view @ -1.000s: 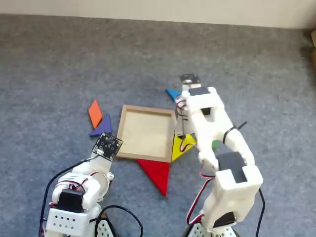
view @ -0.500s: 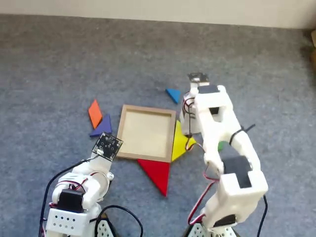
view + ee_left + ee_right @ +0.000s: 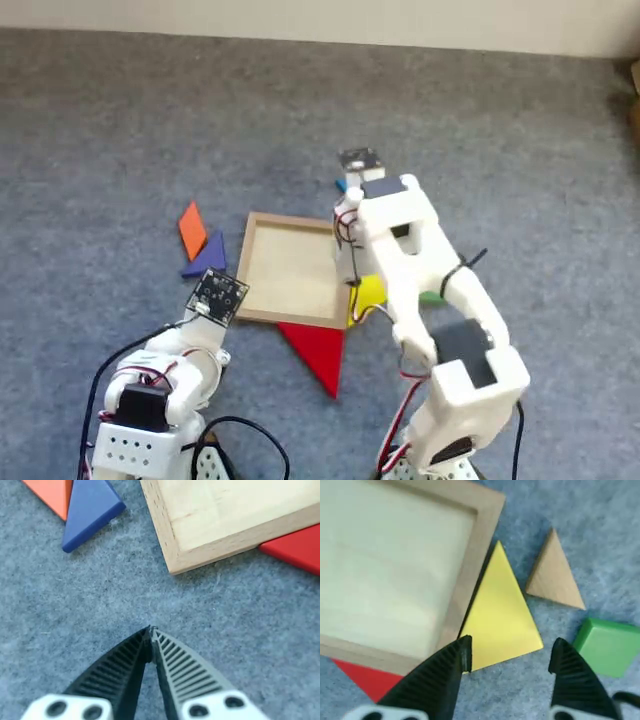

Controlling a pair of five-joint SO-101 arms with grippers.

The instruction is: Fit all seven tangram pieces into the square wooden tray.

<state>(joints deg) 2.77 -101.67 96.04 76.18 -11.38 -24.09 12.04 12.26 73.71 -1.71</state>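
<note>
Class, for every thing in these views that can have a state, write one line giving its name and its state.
wooden tray: empty, no piece inside.
left hand: shut, holding nothing.
right hand: open, holding nothing, above the yellow triangle.
yellow triangle: outside the tray, lying flat along its rim.
red triangle: outside the tray, flat.
green square: outside the tray, flat.
tan triangle: outside the tray, flat.

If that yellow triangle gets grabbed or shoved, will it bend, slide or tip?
Probably stiff: the yellow triangle looks like a solid flat piece with crisp edges. Lying flat, it shouldn't roll or tip. The fuzzy grey mat likely drags against sliding.
</note>
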